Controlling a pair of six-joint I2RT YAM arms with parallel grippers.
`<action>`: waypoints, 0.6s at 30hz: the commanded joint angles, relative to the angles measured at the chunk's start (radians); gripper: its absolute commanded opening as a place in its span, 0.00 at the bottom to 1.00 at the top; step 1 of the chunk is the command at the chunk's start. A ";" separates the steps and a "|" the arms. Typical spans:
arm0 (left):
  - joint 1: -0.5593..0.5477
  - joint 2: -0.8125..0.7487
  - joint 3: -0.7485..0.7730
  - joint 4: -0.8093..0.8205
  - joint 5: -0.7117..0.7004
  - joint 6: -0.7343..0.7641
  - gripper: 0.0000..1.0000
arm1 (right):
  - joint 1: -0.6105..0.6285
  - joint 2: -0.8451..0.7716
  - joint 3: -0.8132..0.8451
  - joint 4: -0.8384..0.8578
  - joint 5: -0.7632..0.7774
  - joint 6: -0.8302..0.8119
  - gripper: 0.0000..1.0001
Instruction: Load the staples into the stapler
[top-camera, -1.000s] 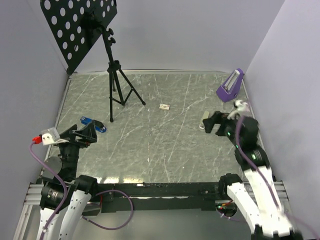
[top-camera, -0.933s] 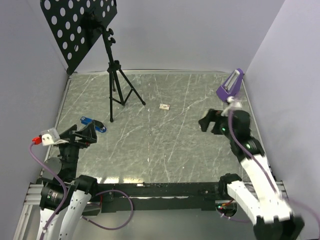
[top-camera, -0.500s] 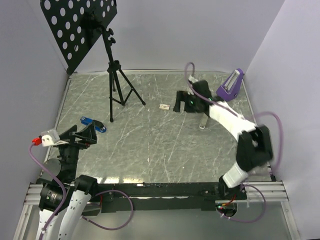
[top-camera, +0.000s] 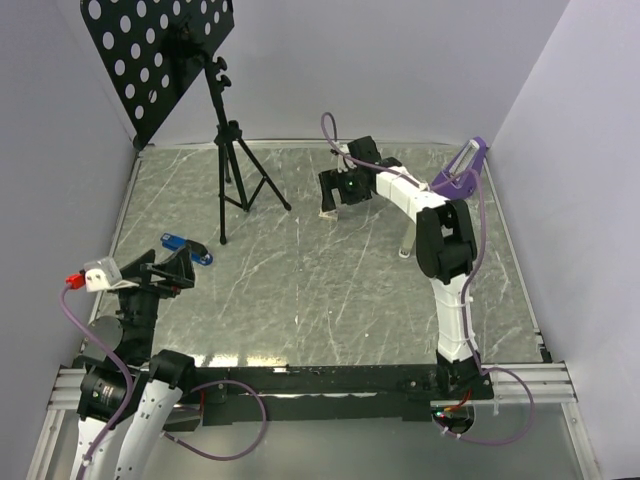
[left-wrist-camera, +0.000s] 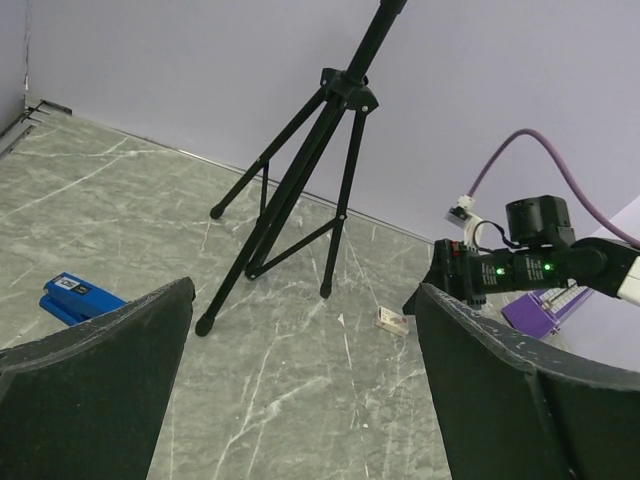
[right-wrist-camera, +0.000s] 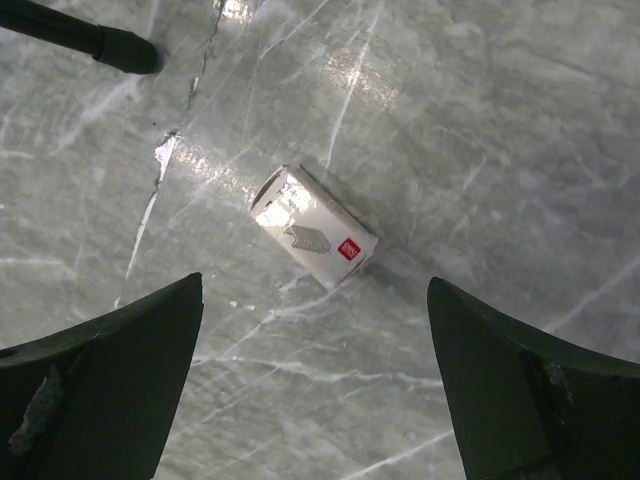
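Note:
The staples box (right-wrist-camera: 313, 227), small and white with a red mark, lies flat on the marble table (top-camera: 300, 290). My right gripper (right-wrist-camera: 315, 285) hangs open just above it, the box between and slightly beyond its fingers. In the top view that gripper (top-camera: 336, 203) reaches to the far middle and covers the box. The left wrist view shows the box (left-wrist-camera: 392, 320) beside the right arm. A flat blue stapler-like thing (top-camera: 186, 247) lies at the left, near my open left gripper (top-camera: 168, 266). A purple wedge-shaped thing (top-camera: 460, 170) stands at the far right; I cannot tell which is the stapler.
A black tripod (top-camera: 232, 170) with a perforated music desk (top-camera: 150, 55) stands at the far left. A small pale piece (top-camera: 405, 244) lies right of centre. Grey walls close in the table on three sides.
My right arm swung from the right side across to the far middle and now hovers over the staples box. The left arm has stayed where it was.

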 joint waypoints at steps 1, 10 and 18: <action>-0.004 0.028 0.009 0.041 0.016 0.017 0.97 | 0.019 0.056 0.103 -0.058 -0.052 -0.085 1.00; -0.008 0.055 0.008 0.049 0.036 0.020 0.97 | 0.048 0.159 0.189 -0.082 -0.053 -0.119 1.00; -0.008 0.060 0.006 0.051 0.042 0.023 0.97 | 0.093 0.167 0.161 -0.093 0.039 -0.137 1.00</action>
